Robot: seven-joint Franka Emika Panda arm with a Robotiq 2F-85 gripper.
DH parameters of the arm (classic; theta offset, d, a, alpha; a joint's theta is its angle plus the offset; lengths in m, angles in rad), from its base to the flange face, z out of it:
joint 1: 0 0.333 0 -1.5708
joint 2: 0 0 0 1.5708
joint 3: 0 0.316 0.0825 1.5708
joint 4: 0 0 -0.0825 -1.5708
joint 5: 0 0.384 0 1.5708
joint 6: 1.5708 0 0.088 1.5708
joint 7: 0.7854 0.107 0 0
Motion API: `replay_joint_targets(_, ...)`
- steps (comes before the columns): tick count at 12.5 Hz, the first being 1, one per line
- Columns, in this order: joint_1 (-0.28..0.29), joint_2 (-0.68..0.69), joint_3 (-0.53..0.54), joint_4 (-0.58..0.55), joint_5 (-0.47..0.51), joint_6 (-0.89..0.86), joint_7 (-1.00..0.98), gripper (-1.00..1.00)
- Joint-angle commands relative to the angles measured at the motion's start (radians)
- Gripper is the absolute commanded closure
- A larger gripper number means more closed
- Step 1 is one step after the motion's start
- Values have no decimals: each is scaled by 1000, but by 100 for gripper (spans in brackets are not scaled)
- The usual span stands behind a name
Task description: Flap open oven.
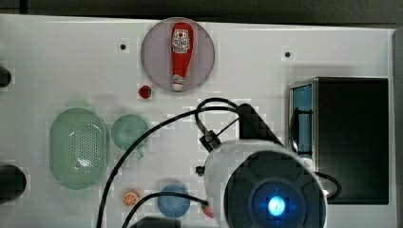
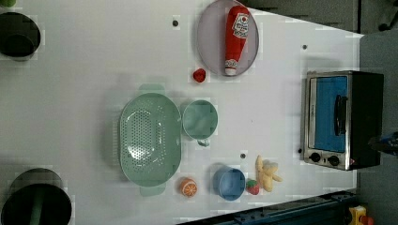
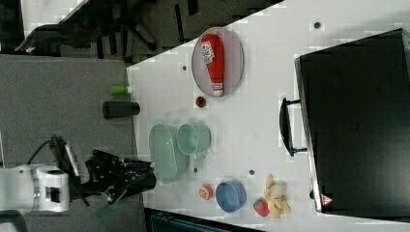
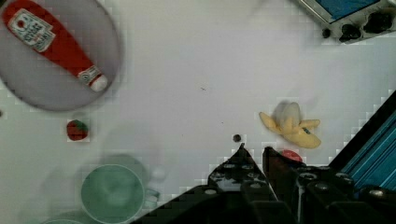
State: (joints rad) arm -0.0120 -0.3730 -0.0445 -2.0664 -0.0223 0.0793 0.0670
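Hovering high above the table (image 1: pixel 57 47), the arm's fingers (image 4: pixel 254 156) point down.

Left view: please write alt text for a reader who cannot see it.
A toaster oven with its blue glass door shut stands at the left view's right on a white table. A ketchup bottle lies on a grey plate; a green colander sits beside a green cup.

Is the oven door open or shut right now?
Shut. In the left view the oven's blue glass door sits flat within its silver frame.
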Motion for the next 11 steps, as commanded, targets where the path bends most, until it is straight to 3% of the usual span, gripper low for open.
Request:
replay_joint_targets(1,-21,-14,-30,-9,1,21,-9,65)
replay_joint_targets(8,-61,42,-167,-89,-16,151,-589,65)
replay_joint_targets(11,-80,84,-231,-114,-80,267,-846,65)
